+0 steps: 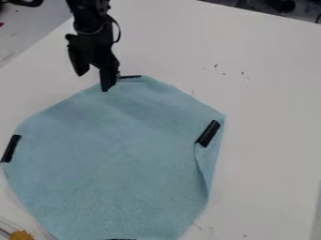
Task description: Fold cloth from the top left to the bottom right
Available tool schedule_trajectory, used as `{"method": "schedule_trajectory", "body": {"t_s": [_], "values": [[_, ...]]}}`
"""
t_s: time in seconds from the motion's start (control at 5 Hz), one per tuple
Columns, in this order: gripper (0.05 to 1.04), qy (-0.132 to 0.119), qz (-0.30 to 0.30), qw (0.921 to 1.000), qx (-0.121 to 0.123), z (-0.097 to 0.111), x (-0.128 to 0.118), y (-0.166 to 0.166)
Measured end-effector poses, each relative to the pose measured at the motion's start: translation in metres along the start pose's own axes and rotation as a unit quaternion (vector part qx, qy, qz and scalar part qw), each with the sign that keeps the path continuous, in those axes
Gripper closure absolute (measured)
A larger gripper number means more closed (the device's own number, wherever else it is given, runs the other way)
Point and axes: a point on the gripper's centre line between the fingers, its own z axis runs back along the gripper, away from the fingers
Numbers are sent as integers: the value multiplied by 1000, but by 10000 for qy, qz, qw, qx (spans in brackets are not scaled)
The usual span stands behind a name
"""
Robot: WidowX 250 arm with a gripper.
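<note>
Camera view: the tool (93, 82) hangs down from the top edge in the upper left of the frame, its two fingers spread apart with nothing between them. One finger is over white surface (270, 93); the tip of the other overlaps the upper edge of the blue cloth (119, 154), just beside the top clip (130, 76), though whether it touches the cloth I cannot tell. The cloth lies spread out, taking up the left and middle of the frame from below the tool down to the bottom edge. Its outline is many-sided rather than square, and a narrow flap runs down its right side, with a crease along it. Four black clips sit around its rim: the top one, lying nearly level; the right clip (208, 133), slanting at the head of that flap; the left clip (11, 148), close to the left edge of the frame; and the bottom clip (120, 239), cut off by the bottom edge. An orange-yellow thing (21, 235) is in the lower left corner, near the cloth.
</note>
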Motion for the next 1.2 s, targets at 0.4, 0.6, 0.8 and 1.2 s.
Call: {"method": "schedule_trajectory", "body": {"t_s": [0.4, 0.6, 0.8, 1.2], "values": [[84, -128, -377, 9992, -46, -14, 36, -1], [84, -295, -438, 9984, -190, -26, 50, -3], [84, -333, -520, 9975, -345, -39, 61, -5], [405, -344, -491, 9973, -419, -42, 62, -8]]}}
